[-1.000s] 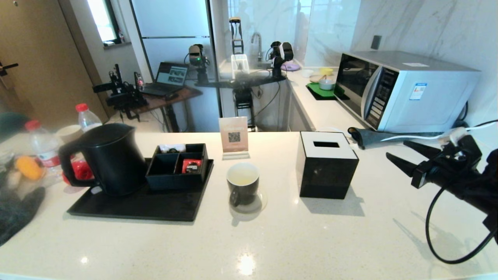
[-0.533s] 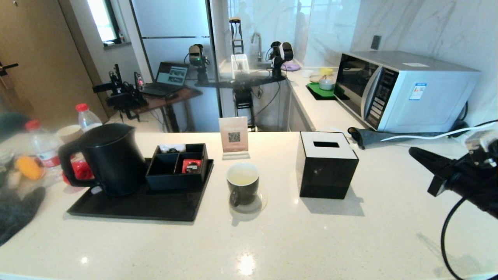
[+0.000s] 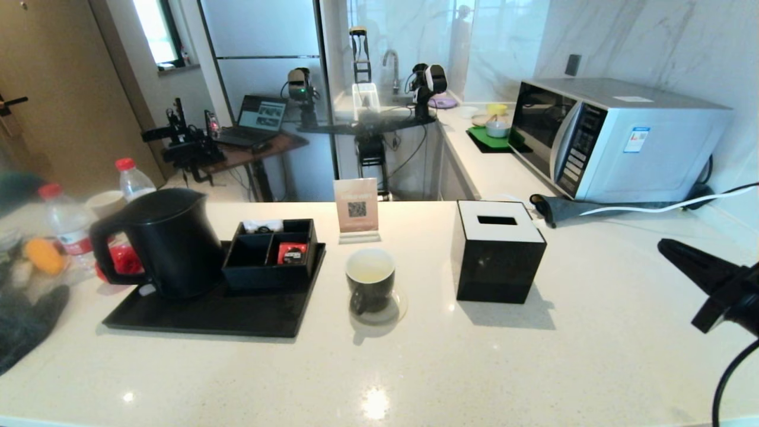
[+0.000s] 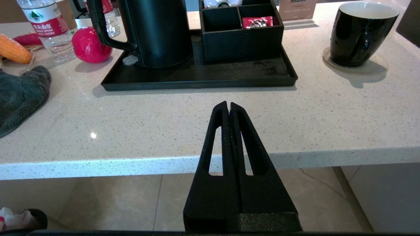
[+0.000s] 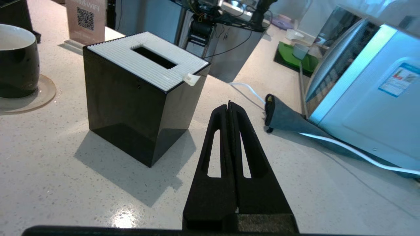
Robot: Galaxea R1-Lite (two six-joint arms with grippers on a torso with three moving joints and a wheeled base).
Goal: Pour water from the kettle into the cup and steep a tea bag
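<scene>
Head view: kettle (image 3: pixel 169 240), rigid and likely heavy, wants a handle (image 3: pixel 104 249) grip; right end effector (image 3: pixel 682 258), fingers pressed together, empty, near counter's right edge.

We see a pale speckled counter (image 3: pixel 415 367) under marble walls (image 3: pixel 652 41), a microwave (image 3: pixel 616 139) at its far right corner, a fridge (image 3: pixel 261 53), a bright window (image 3: pixel 155 29) and beige floor tiles (image 4: pixel 108 203).

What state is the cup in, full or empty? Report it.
Partly filled. The cup stands upright on its coaster, and the head view shows pale yellowish liquid against its cream inside. No tea bag shows in it.
</scene>
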